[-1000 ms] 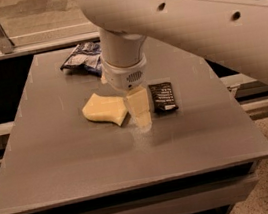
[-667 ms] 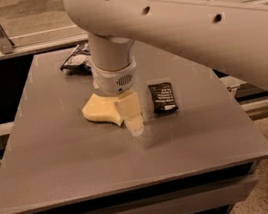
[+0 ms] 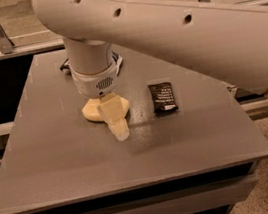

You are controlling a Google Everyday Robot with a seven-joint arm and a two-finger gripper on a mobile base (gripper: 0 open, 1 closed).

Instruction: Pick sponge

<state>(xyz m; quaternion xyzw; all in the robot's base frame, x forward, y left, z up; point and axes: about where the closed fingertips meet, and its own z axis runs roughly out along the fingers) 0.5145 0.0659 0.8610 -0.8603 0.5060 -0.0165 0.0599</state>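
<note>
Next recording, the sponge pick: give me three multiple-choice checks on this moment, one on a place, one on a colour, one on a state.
1. Where is the black wrapper relative to the sponge?
A. on top of it
B. to its right in the picture, apart from it
C. tucked beneath it

2. What colour is the top of the table?
A. grey
B. red
C. white

3. How is the sponge placed?
A. lifted clear of the table
B. lying on the table, with the gripper right over it
C. on the floor

Answers: 1 B, bare table shows between the two. 2 A, the whole top is grey. 3 B, its base sits on the top, partly hidden by the gripper.
</note>
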